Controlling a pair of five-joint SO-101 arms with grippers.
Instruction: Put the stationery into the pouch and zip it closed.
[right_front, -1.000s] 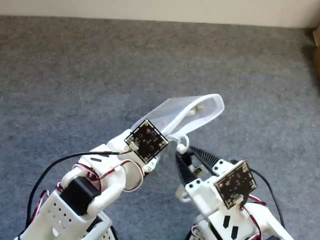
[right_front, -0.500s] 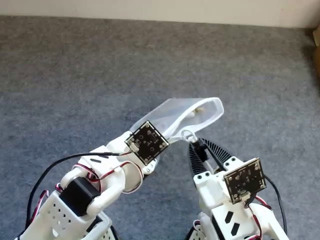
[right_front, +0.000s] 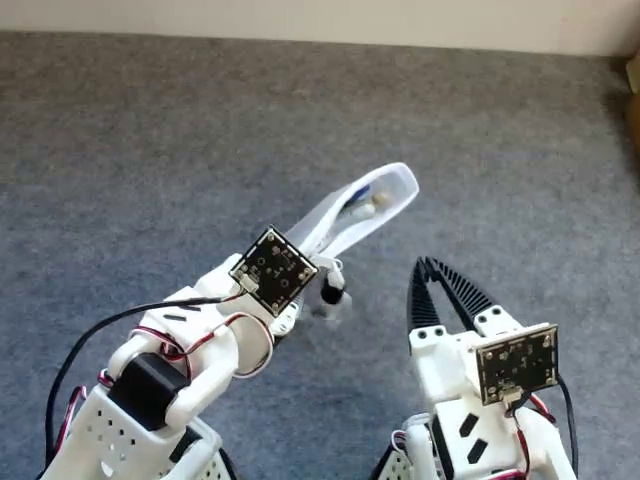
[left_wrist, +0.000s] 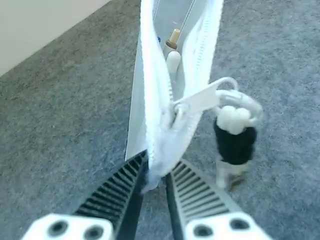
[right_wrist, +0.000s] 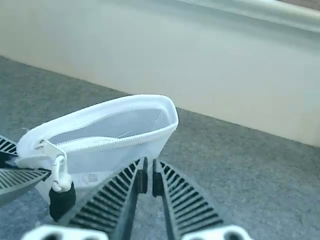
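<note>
Left wrist view, check 1: report the left tool and the pouch. (Technician)

My left tool is clamped on the joined end of the pouch, on the zip tape. The pouch is held out edge-up, with its mouth open along most of its length. The stationery lies inside, toward the far end. The zip pull sits just beyond my fingertips. A ring and a black-and-white charm hang from it. (Arm)

Check 2: right tool? (Technician)

My right tool has its fingers drawn together on nothing. It sits near the pouch but apart from it, above the grey surface. (Arm)

Procedure for the step in hand? (Technician)

In my judgement the contents are loaded and zipping is the step in hand.
1. Hold the left clamp firm so that the tape is taut.
2. Part the right tool and take the pull tab or the ring. Do not take the charm, which would likely swing.
3. Draw along the line of the teeth toward the far end. Pulling off-line may jam the slider or buckle the thin fabric. (Arm)

Obstructions? (Technician)

The hanging charm lies between my right tool and the tab and may foul the grasp. The tip of the stationery stands close to the teeth and could catch the slider. A wall rises beyond the far end. (Arm)
</note>
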